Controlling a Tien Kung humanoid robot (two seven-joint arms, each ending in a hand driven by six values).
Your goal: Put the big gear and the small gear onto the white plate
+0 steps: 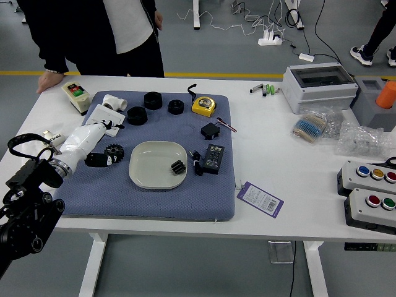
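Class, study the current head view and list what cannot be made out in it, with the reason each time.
All in the head view:
- Print on the purple tag: too small.
- Lower end of the white bottle: hidden by the left hand.
- Whether that hand touches the big gear: too small to tell.
- Head of the standing person: cut off by the top edge.
- Right hand: outside the picture.

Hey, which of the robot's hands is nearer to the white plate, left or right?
Left. The left hand is off the left side of the white plate, with the big gear between them; the right hand is out of view.
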